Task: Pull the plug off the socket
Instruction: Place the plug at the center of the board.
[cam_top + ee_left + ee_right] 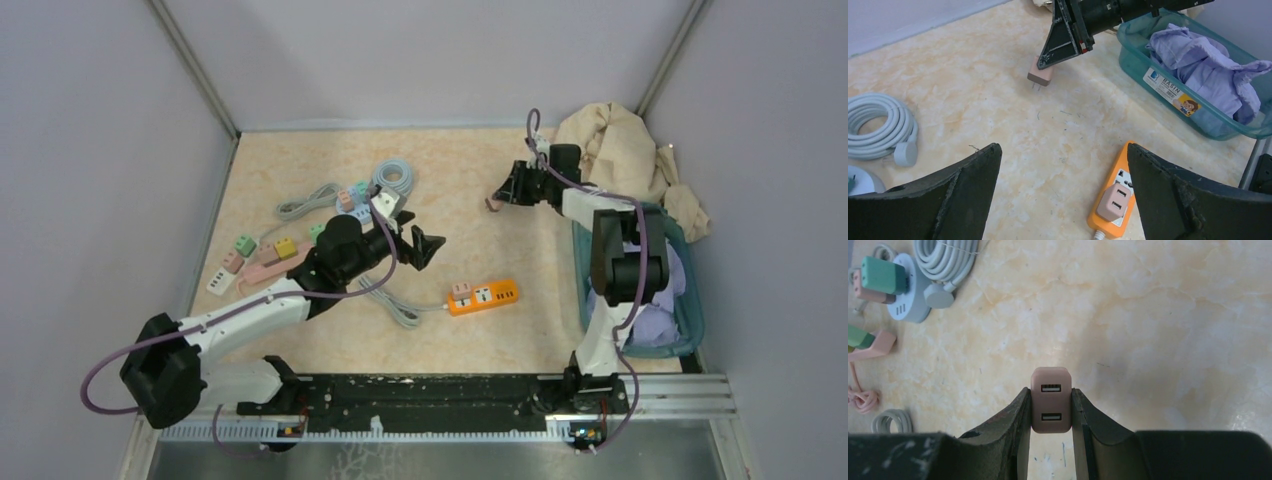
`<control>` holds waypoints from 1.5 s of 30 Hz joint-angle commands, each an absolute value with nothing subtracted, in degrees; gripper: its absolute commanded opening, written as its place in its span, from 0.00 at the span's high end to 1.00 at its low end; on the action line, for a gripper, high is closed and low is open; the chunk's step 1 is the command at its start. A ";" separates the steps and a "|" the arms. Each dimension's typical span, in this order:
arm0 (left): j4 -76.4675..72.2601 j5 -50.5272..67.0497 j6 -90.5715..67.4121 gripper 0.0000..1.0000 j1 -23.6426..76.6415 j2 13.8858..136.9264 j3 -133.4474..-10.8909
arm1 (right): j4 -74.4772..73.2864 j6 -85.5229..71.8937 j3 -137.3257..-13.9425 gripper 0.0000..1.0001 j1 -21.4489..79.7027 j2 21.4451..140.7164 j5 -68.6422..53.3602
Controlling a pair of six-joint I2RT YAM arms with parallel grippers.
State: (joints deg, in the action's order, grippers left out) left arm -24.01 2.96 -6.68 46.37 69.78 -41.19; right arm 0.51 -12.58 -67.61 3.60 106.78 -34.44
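- At the counter centre, top view: the orange strip lies at about 5 o'clock, flat, its grey cord running off toward 9 o'clock.
- Right tool is out at 1 o'clock from centre, and its fingers are clamped on the sides of the pink plug.
- Right wrist view: the plug sits between the two fingers, with both USB ports facing the camera.
- Left wrist view: the plug is well apart from the strip, prongs pointing down at the counter. Cannot tell whether the prongs touch it.
- A second plug, also pink, is seated in the strip at its cord end.
- Left tool is at centre with its fingers spread wide apart, holding nothing. In its wrist view the strip lies at 5 o'clock below the tool.
- A coiled cable lies at 11 o'clock, with more coloured plugs and strips toward 9 o'clock.
- A teal basin with lilac clothes stands at 3 o'clock, and a beige cloth is heaped at 1 o'clock behind it.
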 commanded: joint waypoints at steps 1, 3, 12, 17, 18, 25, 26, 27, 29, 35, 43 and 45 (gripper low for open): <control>-24.61 3.07 -10.38 0.00 45.32 67.92 -39.23 | 0.65 -11.52 -73.20 0.78 2.96 109.51 -32.74; -24.48 3.03 -10.82 0.00 45.19 67.70 -38.68 | 0.99 -11.36 -74.23 0.75 2.86 110.99 -32.40; -23.46 1.56 -14.46 0.00 44.48 67.17 -36.86 | 0.67 -10.60 -78.73 0.62 2.20 115.73 -30.97; -23.79 1.79 -15.02 0.00 44.08 66.95 -36.32 | 0.32 -10.04 -79.45 0.53 1.75 116.43 -30.33; -23.89 1.96 -15.02 0.00 43.97 66.97 -36.26 | 0.16 -9.90 -79.72 0.50 1.64 116.46 -30.33; -25.96 2.71 -17.08 0.00 43.07 66.10 -35.41 | -2.80 -6.20 -81.50 0.45 0.02 114.47 -32.77; -27.34 2.98 -17.78 0.00 42.68 65.63 -34.75 | -3.59 -5.21 -81.77 0.45 -0.18 113.91 -33.39; -28.58 3.29 -18.52 0.00 42.30 65.22 -34.19 | -4.31 -3.87 -81.82 0.45 -0.32 113.46 -34.17; -30.49 4.50 -19.99 0.00 41.22 64.51 -33.24 | -5.98 -1.67 -82.02 0.45 -0.50 112.14 -35.79; -31.60 9.13 -22.65 0.00 38.58 64.06 -33.35 | -10.54 3.88 -80.78 0.44 -0.53 107.79 -41.57; -34.35 15.67 -21.85 0.00 37.45 64.72 -32.91 | -15.88 12.34 -76.23 0.44 -0.53 98.51 -48.81; -35.42 16.58 -21.80 0.01 37.28 65.02 -32.50 | -16.93 14.45 -75.04 0.44 -0.55 96.11 -50.27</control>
